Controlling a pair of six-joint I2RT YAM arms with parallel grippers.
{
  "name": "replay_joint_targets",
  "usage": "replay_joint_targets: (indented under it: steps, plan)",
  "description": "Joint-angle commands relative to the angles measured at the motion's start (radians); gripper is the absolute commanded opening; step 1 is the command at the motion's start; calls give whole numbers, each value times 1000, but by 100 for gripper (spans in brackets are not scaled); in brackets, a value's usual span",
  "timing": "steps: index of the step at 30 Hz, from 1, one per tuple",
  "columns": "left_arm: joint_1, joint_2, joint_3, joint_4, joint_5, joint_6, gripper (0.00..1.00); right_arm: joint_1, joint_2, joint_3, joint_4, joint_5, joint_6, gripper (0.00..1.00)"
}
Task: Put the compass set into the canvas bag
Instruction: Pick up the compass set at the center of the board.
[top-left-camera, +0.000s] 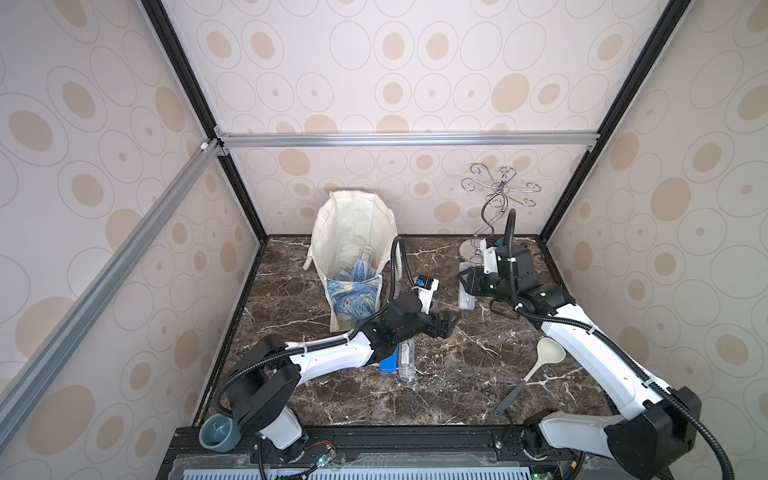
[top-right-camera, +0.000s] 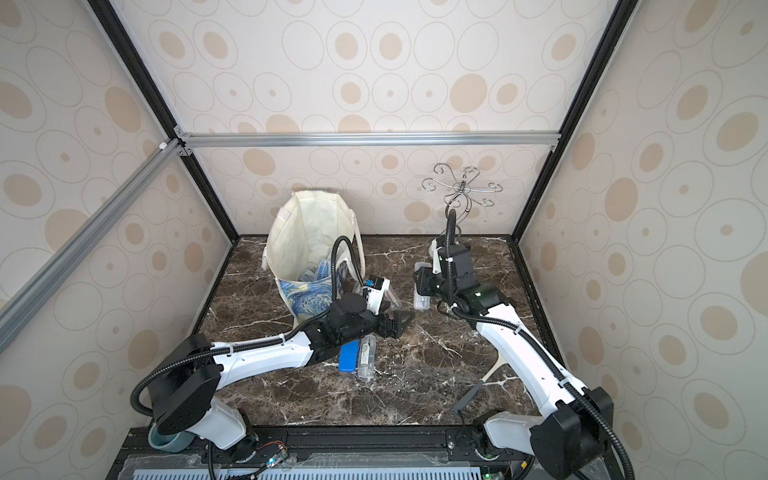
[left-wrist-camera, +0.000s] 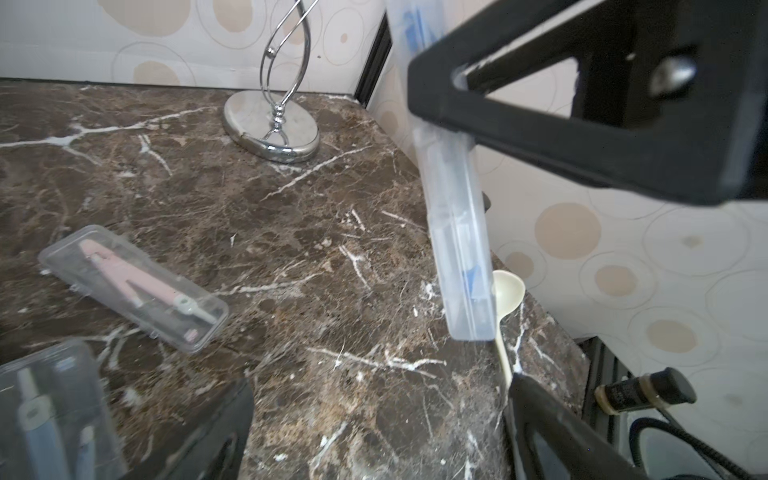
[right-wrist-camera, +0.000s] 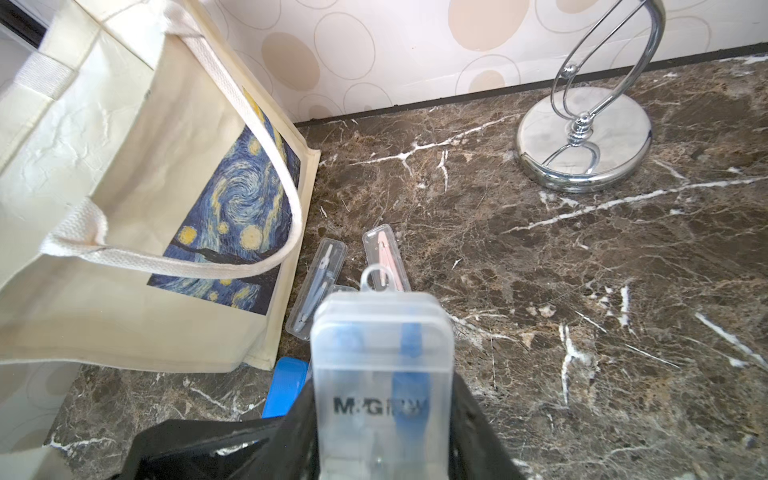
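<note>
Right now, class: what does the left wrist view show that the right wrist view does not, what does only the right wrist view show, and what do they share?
Only the left wrist view: the cream spoon lying on the table. Only the right wrist view: the canvas bag with its starry print, and a blue box near its corner. Both: the chrome stand, of which each shows the base, the pink compass case, the clear compass case held off the table, and the marble table.

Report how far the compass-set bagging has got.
Done: several cases lie inside the canvas bag. In hand: right gripper shut on a translucent case, outside the bag. Remaining: pink case, grey case, blue case and clear case on the table; left gripper open, empty.
</note>
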Motion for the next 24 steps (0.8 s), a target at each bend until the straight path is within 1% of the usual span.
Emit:
replay_joint_targets:
  steps: [1, 3, 8, 13, 18, 20, 22, 24]
  plan:
    - [-7, 25, 37, 173, 56, -65, 93, -5, -28, 1, 19, -23, 16, 40]
    - [-7, 48, 49, 208, 71, -83, 90, -5, -36, -3, 23, -30, 17, 40]
    - [-8, 117, 111, 227, 80, -115, 77, -6, -58, -14, 36, -45, 27, 40]
    - [-3, 159, 131, 306, 96, -145, 62, -6, -69, -16, 36, -51, 28, 40]
    - [2, 176, 130, 377, 116, -166, 41, -5, -73, -17, 37, -55, 29, 41]
    - [4, 181, 138, 375, 124, -164, 32, -7, -73, -17, 38, -55, 32, 41]
    - [4, 183, 144, 368, 129, -159, 25, -7, -68, -19, 42, -60, 35, 41]
    - [4, 181, 137, 384, 131, -159, 22, -7, -63, -17, 44, -66, 37, 41]
